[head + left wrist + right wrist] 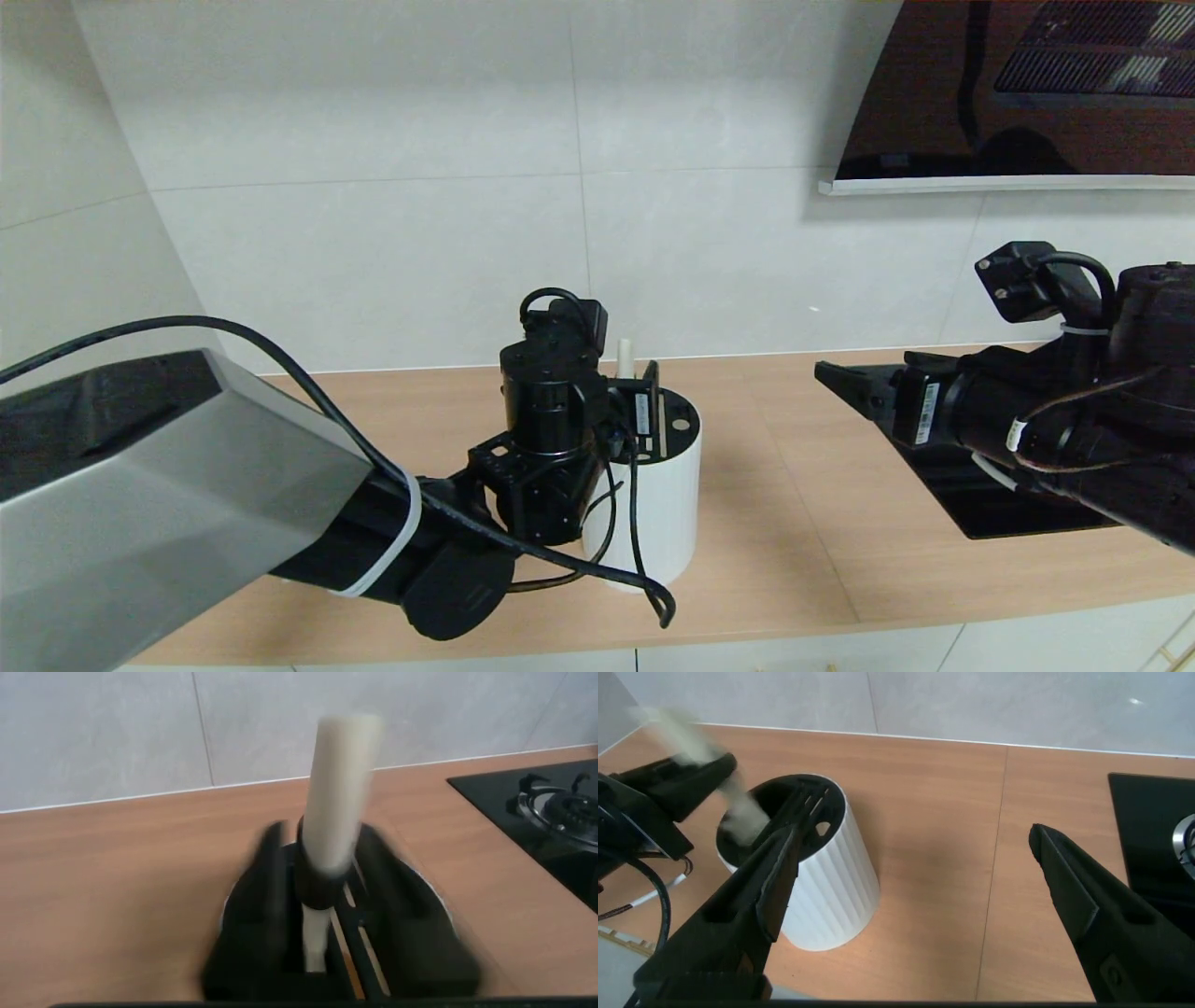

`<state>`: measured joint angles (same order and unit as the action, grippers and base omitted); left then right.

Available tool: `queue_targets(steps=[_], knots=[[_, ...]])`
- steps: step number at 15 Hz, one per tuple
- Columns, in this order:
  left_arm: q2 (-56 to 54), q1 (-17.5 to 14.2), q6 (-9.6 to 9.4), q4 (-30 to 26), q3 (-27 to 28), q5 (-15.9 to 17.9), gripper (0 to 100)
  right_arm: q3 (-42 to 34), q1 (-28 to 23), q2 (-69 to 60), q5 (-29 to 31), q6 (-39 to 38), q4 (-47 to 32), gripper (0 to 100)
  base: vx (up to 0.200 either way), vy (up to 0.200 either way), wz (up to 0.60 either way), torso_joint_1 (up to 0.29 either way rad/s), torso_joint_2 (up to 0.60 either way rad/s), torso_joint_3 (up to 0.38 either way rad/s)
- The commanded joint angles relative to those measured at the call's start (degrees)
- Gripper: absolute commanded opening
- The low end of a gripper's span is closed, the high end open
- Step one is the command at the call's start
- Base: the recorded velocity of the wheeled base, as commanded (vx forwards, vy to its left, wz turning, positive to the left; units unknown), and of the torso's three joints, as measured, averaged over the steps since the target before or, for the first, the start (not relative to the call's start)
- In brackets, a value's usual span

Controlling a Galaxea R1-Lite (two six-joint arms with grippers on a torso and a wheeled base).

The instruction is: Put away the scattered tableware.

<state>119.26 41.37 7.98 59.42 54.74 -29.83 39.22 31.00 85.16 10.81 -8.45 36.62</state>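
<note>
Handling: opening left tool (322, 882) around upright cream utensil (341, 793) at slotted top of white holder (831, 887) on table (794, 523); judging it light, stiff, smooth-handled, best pinched at its dark collar; holding right tool (920, 821) open, well apart.

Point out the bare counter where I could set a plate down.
Widest bare stretch: the counter between the white holder and the cooktop, under the open right gripper. Also bare: the strip between holder and wall, and the wood left of it. Crowded: the holder's top, where the left gripper opens around a cream handle.
</note>
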Motion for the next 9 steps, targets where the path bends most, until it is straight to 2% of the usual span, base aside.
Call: queue_targets(steps=[1,6,9], knots=[[-0.17,0.02,0.01,0.0,0.11,-0.05,100,-0.02,0.02,0.09,0.0,0.01,0.03,100,0.0,0.0,0.0,0.0,0.0,0.0],[-0.7,0.02,0.1,0.0,0.02,-0.23,100,-0.02,0.02,0.09,0.0,0.01,0.03,100,0.0,0.0,0.0,0.0,0.0,0.0],[-7.73,-0.15,0.1,0.0,-1.56,-0.58,100,-0.11,0.02,-0.09,0.0,0.01,0.03,100,0.0,0.0,0.0,0.0,0.0,0.0]])
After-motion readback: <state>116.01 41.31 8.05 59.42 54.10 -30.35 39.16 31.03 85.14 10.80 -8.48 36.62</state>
